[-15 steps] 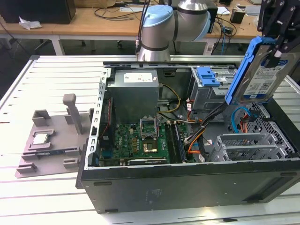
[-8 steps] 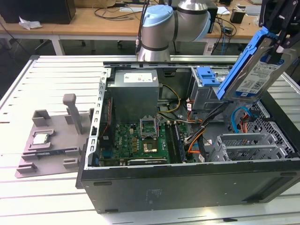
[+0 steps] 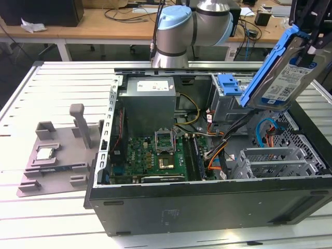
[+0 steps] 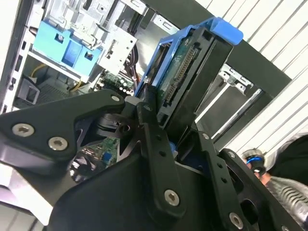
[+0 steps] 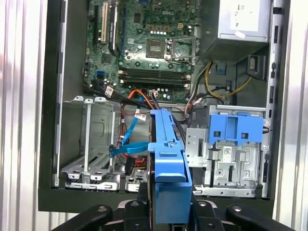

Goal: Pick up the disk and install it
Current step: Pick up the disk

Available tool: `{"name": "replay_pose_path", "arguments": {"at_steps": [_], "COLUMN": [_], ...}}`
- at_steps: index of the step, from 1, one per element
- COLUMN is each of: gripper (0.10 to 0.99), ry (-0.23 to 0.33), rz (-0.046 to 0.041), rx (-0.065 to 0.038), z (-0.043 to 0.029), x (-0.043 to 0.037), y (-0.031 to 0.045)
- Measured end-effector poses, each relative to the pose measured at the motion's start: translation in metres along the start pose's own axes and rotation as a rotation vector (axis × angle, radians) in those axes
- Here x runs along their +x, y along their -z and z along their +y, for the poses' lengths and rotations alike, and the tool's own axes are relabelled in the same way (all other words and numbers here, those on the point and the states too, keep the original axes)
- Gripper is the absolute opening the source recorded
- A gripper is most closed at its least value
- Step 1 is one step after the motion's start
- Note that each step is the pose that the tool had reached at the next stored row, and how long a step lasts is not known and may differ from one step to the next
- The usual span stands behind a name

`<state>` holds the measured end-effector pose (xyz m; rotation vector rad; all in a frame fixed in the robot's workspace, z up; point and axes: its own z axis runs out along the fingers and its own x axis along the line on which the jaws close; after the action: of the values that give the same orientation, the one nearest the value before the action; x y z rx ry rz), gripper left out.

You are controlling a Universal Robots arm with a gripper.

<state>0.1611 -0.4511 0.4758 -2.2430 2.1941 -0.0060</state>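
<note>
Jaws around disk (image 5: 168, 163) above cables (image 5: 127, 147), drive cage (image 5: 86, 134)

robotics lab: slatted metal worktable (image 3: 62, 83), opened computer case (image 3: 207, 207), cable-strewn wooden benches (image 3: 104, 23) behind.

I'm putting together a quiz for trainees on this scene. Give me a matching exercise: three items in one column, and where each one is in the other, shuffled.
Items
1. the disk
2. the blue latch
3. the small silver chip

Places
A. on the grey fixture plate outside the computer case
B. clamped in the gripper, tilted, above the computer case
C. on the grey metal cage inside the computer case

Pairs: 1-B, 2-C, 3-A
</note>
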Motion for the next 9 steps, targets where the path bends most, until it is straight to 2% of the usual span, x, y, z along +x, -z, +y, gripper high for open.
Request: {"name": "replay_pose_path", "arguments": {"at_steps": [2, 3, 9], "gripper": [0.369, 0.369, 0.369], "ry": [-0.028, -0.034, -0.034], "rz": [0.0003, 0.0008, 0.0006], "rx": [0.0, 0.0, -0.007], "z": [0.0, -0.0024, -0.0319], "x": [0.0, 0.0001, -0.0021], "y": [0.0, 0.0001, -0.0002]}}
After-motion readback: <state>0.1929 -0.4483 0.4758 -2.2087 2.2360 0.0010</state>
